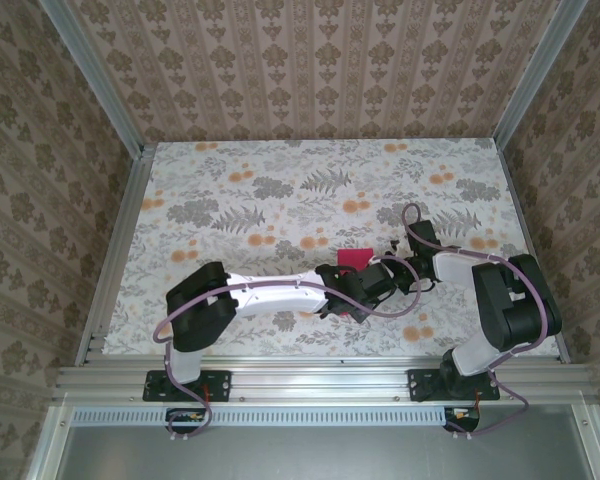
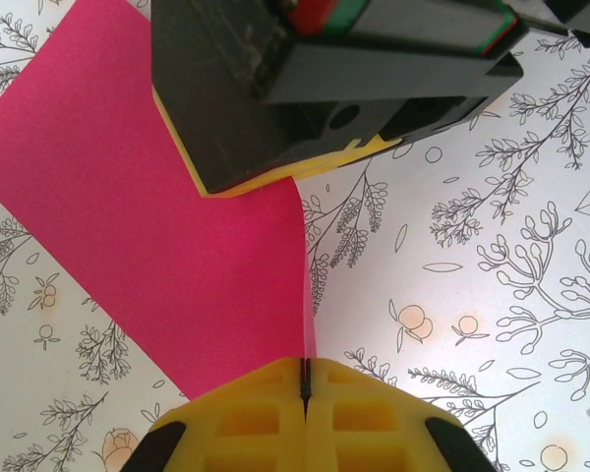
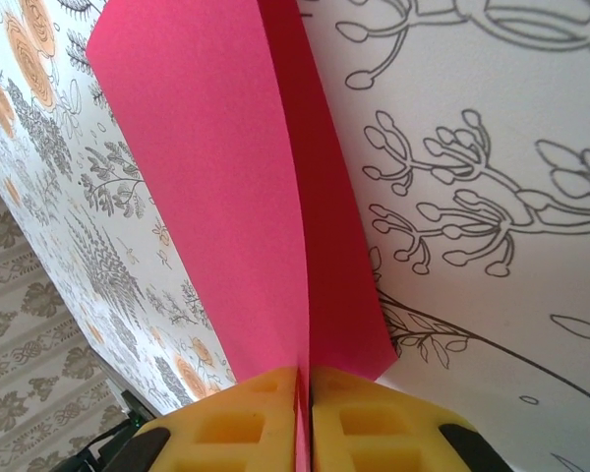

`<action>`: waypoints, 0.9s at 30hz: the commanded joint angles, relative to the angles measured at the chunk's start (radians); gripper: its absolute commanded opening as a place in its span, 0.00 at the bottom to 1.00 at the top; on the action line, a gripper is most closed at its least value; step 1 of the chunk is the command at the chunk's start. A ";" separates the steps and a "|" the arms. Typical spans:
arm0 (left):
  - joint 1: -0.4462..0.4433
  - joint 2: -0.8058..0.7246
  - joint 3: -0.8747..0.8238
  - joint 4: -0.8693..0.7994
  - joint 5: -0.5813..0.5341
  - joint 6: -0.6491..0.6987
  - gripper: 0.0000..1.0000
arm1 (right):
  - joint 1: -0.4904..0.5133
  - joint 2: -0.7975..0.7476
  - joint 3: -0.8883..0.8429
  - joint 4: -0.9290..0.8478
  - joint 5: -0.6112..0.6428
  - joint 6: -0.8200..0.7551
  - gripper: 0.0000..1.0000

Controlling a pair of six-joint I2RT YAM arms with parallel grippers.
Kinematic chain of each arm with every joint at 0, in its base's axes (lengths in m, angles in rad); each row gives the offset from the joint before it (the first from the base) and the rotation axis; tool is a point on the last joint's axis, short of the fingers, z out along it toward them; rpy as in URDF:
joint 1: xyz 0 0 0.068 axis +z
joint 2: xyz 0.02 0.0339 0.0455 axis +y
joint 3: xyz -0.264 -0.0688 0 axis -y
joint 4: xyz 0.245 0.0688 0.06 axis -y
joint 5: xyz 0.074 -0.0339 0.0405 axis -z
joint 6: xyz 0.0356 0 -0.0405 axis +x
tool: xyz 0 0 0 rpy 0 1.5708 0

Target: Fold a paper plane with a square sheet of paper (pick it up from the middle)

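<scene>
Square sheet of paper [image 1: 352, 260]: thin, plain and magenta-pink. It sat near the middle of the floral-printed table top [image 1: 280, 190], a little towards my right side, caught between my two grippers.
Left gripper [image 2: 305, 372]: my yellow pads [image 2: 246, 418] were pressed together. A thin raised edge of the pink sheet ran into the seam between them, so they were clamped on the paper.
Right gripper [image 3: 305, 379]: its yellow pads [image 3: 374, 428] were likewise closed on the sheet, with a sliver of pink in the narrow slit between them.
Left wrist view: my right gripper's black body and yellow pad [image 2: 275, 177] sat on the far end of the sheet, opposite my left pads. One broad flap spread out to the left, low over the table. I could not tell whether it touched the surface.
Right wrist view: two layers of the sheet met at my right pads, a wide one on the left and a narrower one on the right. The fold line ran straight away from the jaws.
Top view: both arms reached inward with the grippers close together. Pink showed just beyond them, and a small scrap showed on the near side. The jaws were too small there to judge.
Paper against the jaws: the sheet spanned from one grip to the other and touched both sets of pads.
</scene>
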 commanded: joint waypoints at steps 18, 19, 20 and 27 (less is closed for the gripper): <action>0.108 -0.055 -0.077 0.088 0.246 0.025 0.00 | -0.011 -0.031 0.194 -0.180 0.061 -0.149 0.16; 0.108 -0.055 -0.075 0.088 0.252 0.027 0.00 | -0.008 -0.004 0.208 -0.173 0.048 -0.152 0.15; 0.110 -0.055 -0.074 0.087 0.255 0.027 0.00 | -0.003 0.018 0.220 -0.168 0.036 -0.158 0.15; 0.121 -0.055 -0.069 0.078 0.272 0.024 0.00 | 0.035 0.179 0.322 -0.191 0.029 -0.223 0.11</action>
